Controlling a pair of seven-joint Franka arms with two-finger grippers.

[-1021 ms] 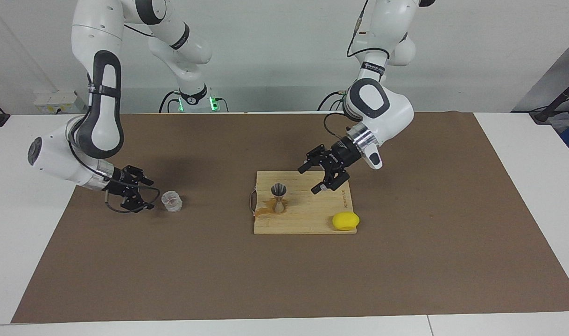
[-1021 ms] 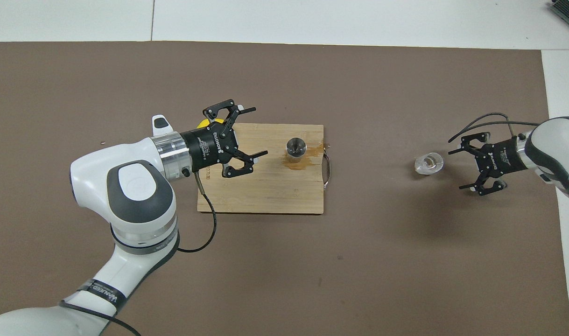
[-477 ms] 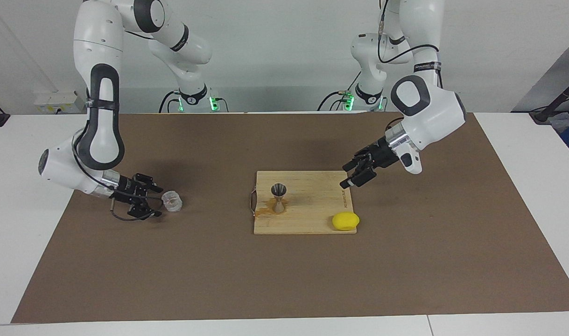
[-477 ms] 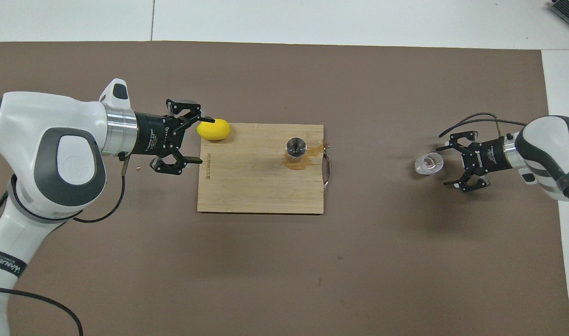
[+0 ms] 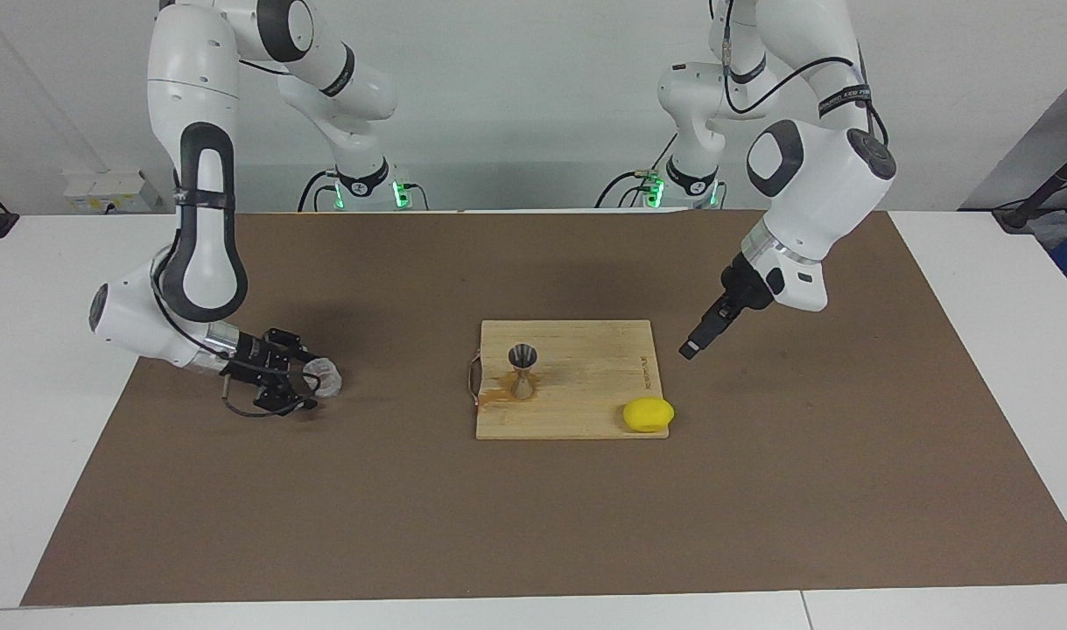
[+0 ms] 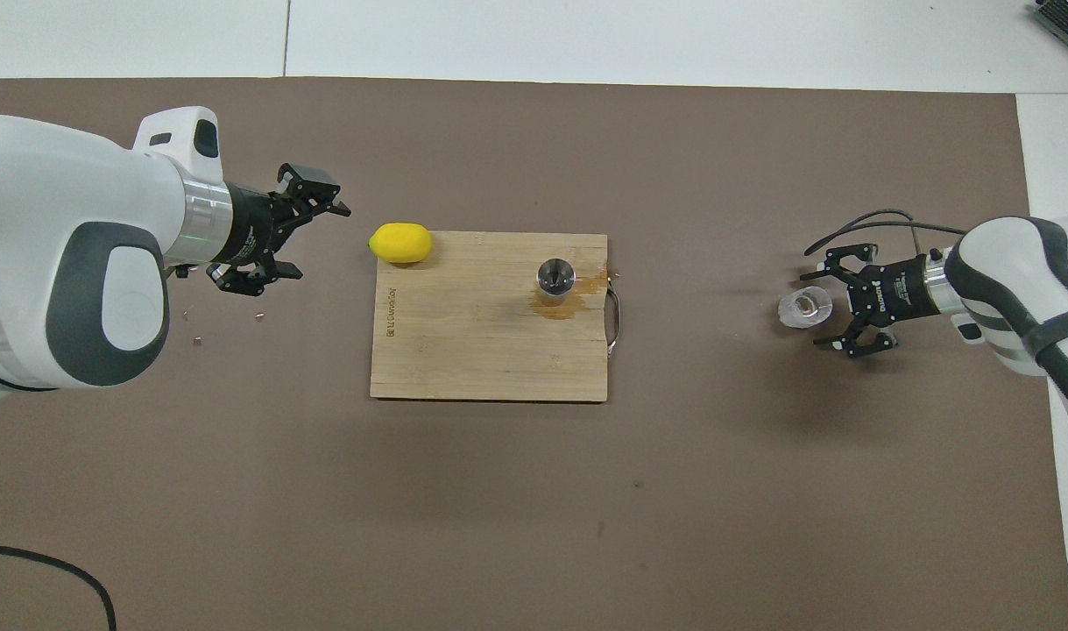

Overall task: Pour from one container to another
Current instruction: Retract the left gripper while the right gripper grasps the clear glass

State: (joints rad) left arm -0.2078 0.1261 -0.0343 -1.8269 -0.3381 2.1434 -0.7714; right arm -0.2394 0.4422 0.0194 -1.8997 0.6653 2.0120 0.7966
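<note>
The clear ribbed cup (image 5: 332, 380) stands on the brown mat toward the right arm's end; it also shows in the overhead view (image 6: 802, 308). My right gripper (image 5: 311, 382) is low at the mat and open, and its fingertips flank the cup (image 6: 816, 308). The silver jigger (image 5: 522, 371) stands upright on the wooden board (image 5: 586, 385), by the board's handle end (image 6: 555, 275). My left gripper (image 5: 690, 350) is open and empty in the air over the mat, off the board toward the left arm's end (image 6: 321, 243).
A yellow lemon (image 5: 647, 414) lies at the board's corner farthest from the robots (image 6: 399, 243). A brown spill stain (image 6: 586, 285) marks the board (image 6: 481, 342) beside the jigger. The brown mat covers most of the table.
The left gripper has drawn back from over the board toward the left arm's end of the table. The right gripper has slid forward, so its open fingers now flank the cup.
</note>
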